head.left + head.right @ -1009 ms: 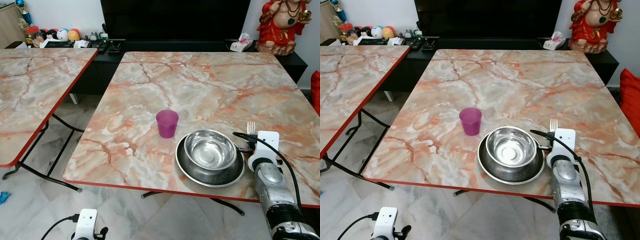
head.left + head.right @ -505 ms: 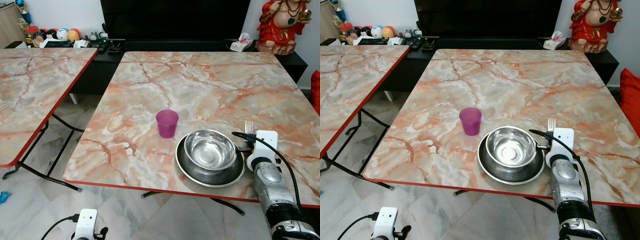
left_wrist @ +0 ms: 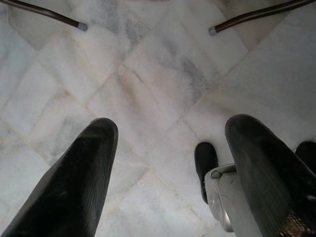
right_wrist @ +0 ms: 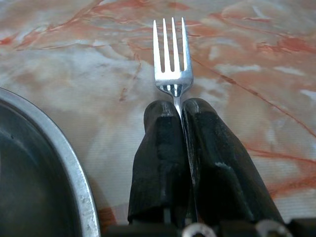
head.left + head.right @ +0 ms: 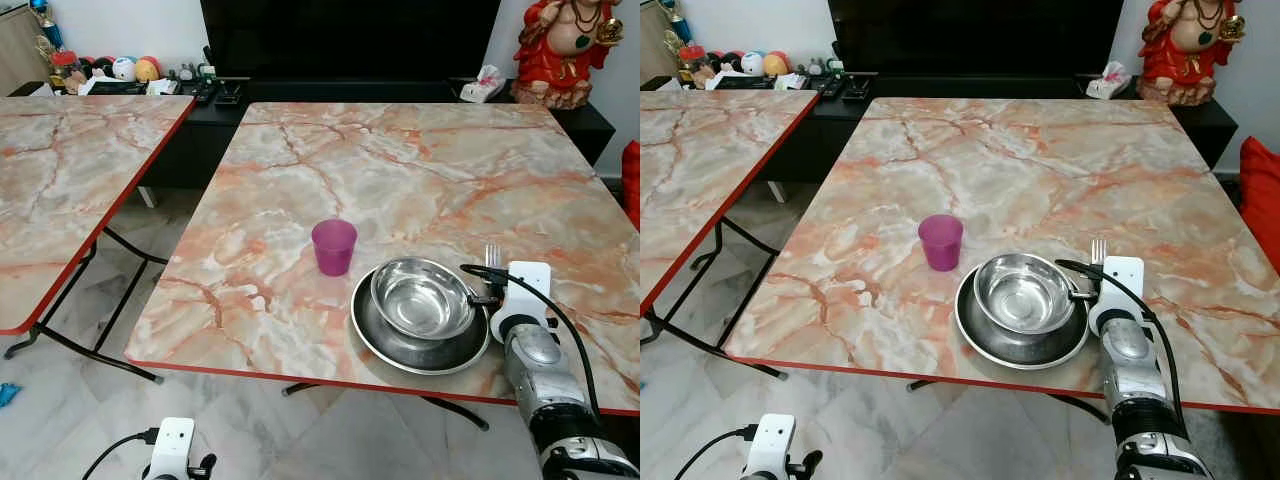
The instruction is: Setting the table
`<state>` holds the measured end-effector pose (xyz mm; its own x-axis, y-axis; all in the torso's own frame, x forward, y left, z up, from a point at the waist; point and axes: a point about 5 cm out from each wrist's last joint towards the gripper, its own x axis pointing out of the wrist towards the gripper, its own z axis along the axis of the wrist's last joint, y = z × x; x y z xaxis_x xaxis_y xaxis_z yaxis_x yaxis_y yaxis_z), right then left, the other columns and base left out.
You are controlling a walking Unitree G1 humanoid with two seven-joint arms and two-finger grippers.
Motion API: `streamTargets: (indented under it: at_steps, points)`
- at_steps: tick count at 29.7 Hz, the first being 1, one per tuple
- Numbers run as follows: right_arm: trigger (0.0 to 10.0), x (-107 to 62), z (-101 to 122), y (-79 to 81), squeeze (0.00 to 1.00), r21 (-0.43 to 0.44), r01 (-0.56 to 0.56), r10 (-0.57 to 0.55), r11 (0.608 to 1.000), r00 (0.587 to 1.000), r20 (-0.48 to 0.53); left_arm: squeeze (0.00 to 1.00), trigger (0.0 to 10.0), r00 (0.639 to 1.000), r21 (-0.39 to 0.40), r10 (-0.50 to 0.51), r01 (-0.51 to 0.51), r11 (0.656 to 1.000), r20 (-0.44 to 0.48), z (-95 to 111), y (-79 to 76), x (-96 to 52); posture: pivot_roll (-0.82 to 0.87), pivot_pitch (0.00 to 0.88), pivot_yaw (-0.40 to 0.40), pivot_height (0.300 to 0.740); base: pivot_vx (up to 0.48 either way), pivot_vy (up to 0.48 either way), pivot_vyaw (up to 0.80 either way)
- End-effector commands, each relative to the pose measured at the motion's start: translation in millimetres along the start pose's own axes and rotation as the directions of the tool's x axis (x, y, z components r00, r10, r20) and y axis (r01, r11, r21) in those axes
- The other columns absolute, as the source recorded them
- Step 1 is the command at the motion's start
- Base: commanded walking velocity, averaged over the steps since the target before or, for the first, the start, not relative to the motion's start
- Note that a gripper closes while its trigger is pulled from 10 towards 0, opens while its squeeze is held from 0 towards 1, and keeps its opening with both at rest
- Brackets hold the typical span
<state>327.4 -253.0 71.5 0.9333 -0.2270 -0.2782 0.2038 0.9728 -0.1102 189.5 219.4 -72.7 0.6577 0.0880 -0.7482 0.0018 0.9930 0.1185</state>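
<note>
The left gripper [image 3: 168,163] hangs low over the floor, fingers wide apart. On the table [image 5: 400,170], the right gripper [image 4: 180,118] is squeezed tight on the fork [image 4: 172,54], just right of the plate [image 5: 420,345] and bowl [image 5: 422,298]. It should lower the fork flat beside the plate, then let go gently. The prongs point away, past the fingers.
</note>
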Motion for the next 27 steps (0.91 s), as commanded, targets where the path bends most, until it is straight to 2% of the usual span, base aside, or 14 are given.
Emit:
streamTargets:
  at_steps: [1, 12, 15, 16, 17, 18, 19, 20, 26, 27]
  points:
    - [10.0, 0.7, -3.3, 2.8, 0.37, -0.001, -0.007, 0.007, 1.000, 1.000, -0.024, 0.00, 10.0, 1.000, 0.007, 0.007, -0.007, 1.000, -0.017, -2.7, 3.7, -0.7, 0.06, 0.029, 0.044, 0.740, 0.000, 0.000, 0.00]
    - [10.0, 1.2, -3.3, 2.3, 0.37, 0.003, 0.002, -0.002, 1.000, 1.000, -0.027, 0.00, 10.0, 1.000, 0.009, 0.009, -0.009, 1.000, -0.016, -2.3, 4.5, -0.7, 0.06, 0.029, 0.046, 0.740, 0.000, 0.000, 0.00]
    - [10.0, 1.5, -3.2, 2.2, 0.40, 0.005, 0.002, -0.002, 1.000, 1.000, -0.027, 0.00, 10.0, 1.000, 0.010, 0.009, -0.009, 1.000, -0.016, -2.1, 4.5, -0.6, 0.06, 0.029, 0.046, 0.740, 0.000, 0.000, 0.00]
    - [10.0, 1.7, -2.7, 1.8, 0.35, 0.006, 0.006, -0.006, 1.000, 1.000, -0.024, 0.00, 10.0, 1.000, 0.010, 0.009, -0.009, 1.000, -0.015, -2.0, 4.4, -0.6, 0.06, 0.029, 0.047, 0.740, 0.000, 0.000, 0.00]
    - [10.0, 1.8, -2.4, 1.6, 0.35, 0.006, 0.008, -0.008, 1.000, 1.000, -0.022, 0.00, 10.0, 1.000, 0.010, 0.009, -0.009, 1.000, -0.015, -2.0, 4.3, -0.6, 0.06, 0.029, 0.047, 0.740, 0.000, 0.000, 0.00]
    - [10.0, 1.9, -1.5, 1.4, 0.29, 0.007, 0.010, -0.010, 1.000, 1.000, -0.015, 0.00, 10.0, 1.000, 0.010, 0.009, -0.009, 1.000, -0.015, -2.0, 4.2, -0.6, 0.06, 0.028, 0.046, 0.740, 0.000, 0.000, 0.00]
    - [10.0, 1.9, -0.6, 1.2, 0.02, 0.009, 0.010, -0.010, 1.000, 1.000, -0.009, 0.00, 10.0, 1.000, 0.009, 0.009, -0.008, 1.000, -0.014, -2.0, 4.1, -0.6, 0.06, 0.028, 0.046, 0.740, 0.000, 0.000, 0.00]
    - [10.0, 2.0, 0.3, 1.2, 0.00, 0.012, 0.011, -0.011, 1.000, 1.000, -0.004, 0.00, 10.0, 1.000, 0.009, 0.009, -0.008, 1.000, -0.014, -1.9, 4.1, -0.6, 0.06, 0.029, 0.046, 0.740, 0.000, 0.000, 0.00]
    - [10.0, 2.4, 3.4, 0.9, 0.00, 0.033, 0.012, -0.012, 0.999, 1.000, 0.012, 0.00, 10.0, 1.000, 0.011, 0.009, -0.009, 1.000, -0.015, -1.9, 4.4, -0.6, 0.06, 0.030, 0.047, 0.740, 0.000, 0.000, 0.00]
    - [10.0, 2.5, 3.6, 1.0, 0.15, 0.036, 0.010, -0.011, 0.999, 1.000, 0.013, 0.00, 10.0, 1.000, 0.011, 0.009, -0.009, 1.000, -0.014, -1.9, 4.4, -0.6, 0.06, 0.030, 0.047, 0.740, 0.000, 0.000, 0.00]
